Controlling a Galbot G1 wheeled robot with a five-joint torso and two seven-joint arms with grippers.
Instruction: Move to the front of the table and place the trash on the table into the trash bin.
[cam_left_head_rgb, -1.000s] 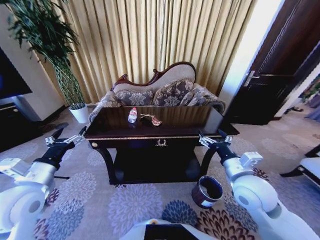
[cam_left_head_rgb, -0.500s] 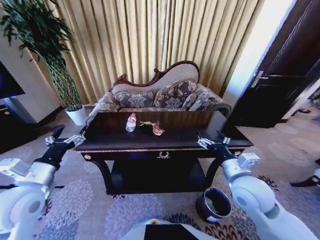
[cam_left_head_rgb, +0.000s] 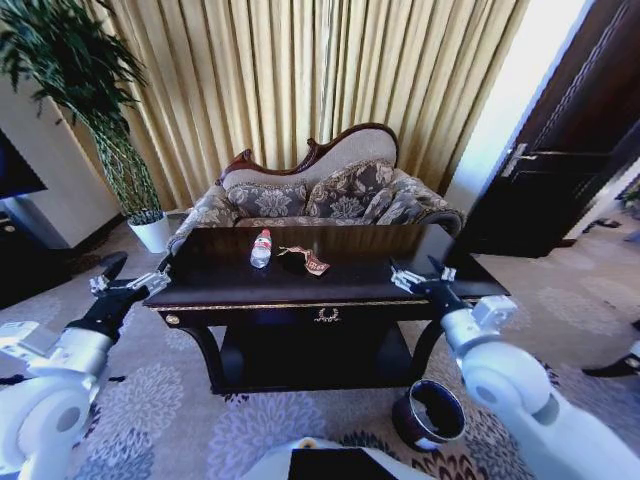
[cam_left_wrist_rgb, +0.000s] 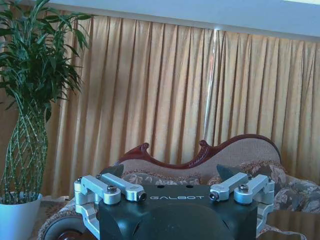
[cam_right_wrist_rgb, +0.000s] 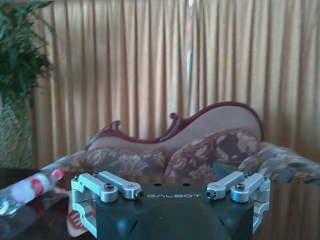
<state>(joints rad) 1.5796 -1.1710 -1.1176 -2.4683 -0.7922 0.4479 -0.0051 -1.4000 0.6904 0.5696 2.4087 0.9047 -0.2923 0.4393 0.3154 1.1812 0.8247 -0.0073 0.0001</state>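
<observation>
Facing the counter (cam_left_head_rgb: 330, 290) squarely, the robot is now drawn closer than before. Both the left hand (cam_left_head_rgb: 128, 284) and right hand (cam_left_head_rgb: 419, 278) are held open and empty. The bottle (cam_left_head_rgb: 262, 248) is judged nearly reachable.

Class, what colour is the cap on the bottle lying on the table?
Red; the bottle shows best in the right wrist view.

Sofa (cam_left_wrist_rgb: 210, 167) and plant (cam_left_wrist_rgb: 30, 90) before curtains (cam_left_wrist_rgb: 175, 95)

The dark glossy wooden counter (cam_left_head_rgb: 330, 280) carries a gold ornament on its front rail. On it lie a clear plastic bottle (cam_left_head_rgb: 261, 248) — red cap, red-white label — and a brownish-red wrapper (cam_left_head_rgb: 307, 260). Beside the counter, a maroon-brown round bin (cam_left_head_rgb: 428, 415) stands on floral grey-purple carpet (cam_left_head_rgb: 170, 400).
</observation>
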